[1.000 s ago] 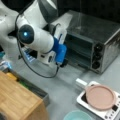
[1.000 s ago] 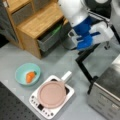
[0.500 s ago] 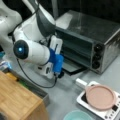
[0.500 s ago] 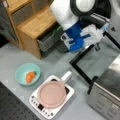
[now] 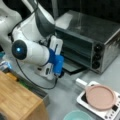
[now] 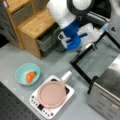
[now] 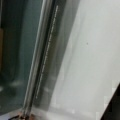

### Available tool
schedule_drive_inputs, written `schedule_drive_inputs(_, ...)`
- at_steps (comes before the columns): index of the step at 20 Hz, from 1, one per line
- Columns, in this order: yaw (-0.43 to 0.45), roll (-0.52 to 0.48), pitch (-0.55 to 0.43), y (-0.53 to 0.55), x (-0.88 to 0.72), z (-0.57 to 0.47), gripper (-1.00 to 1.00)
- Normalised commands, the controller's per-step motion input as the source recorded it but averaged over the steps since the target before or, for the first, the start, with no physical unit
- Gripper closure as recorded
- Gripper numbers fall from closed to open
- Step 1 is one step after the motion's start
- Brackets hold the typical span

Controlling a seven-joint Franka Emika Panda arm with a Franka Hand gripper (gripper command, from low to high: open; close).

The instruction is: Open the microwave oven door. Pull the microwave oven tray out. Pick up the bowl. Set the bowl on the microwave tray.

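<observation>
— Silver microwave oven (image 5: 100, 45): status of the door (image 6: 93, 61)?
— Lowered partway, hinged open. Gripper (image 5: 58, 71) sits at its outer edge by the handle bar (image 7: 37, 57); jaw state, cannot tell.
— Tray?
— Not visibly pulled out.
— Bowl (image 6: 27, 73)?
— On the table (image 6: 15, 57), well apart from the oven, orange item inside, untouched.

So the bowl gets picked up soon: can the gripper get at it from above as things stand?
Probably yes. The bowl sits open on the table with nothing above it. The gripper is over at the opened door.
</observation>
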Motion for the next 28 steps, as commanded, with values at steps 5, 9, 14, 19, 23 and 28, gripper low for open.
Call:
schedule_drive_inputs(5,0.225,-0.144,0.003,-0.45,0.25,-0.01,-1.0)
schedule_drive_inputs(9,0.235,-0.064,0.039,-0.32,0.22,-0.03,-1.0)
schedule_drive_inputs(14,0.114,-0.005,0.072,-0.1,0.1,0.04,-1.0)
schedule_drive_inputs(19,0.015,-0.041,0.086,0.26,-0.06,0.23,-1.0)
schedule_drive_inputs(23,0.04,-0.011,-0.005,0.6,-0.25,0.34,-1.0)
schedule_drive_inputs(28,-0.001,0.082,-0.049,0.55,-0.27,0.21,-1.0)
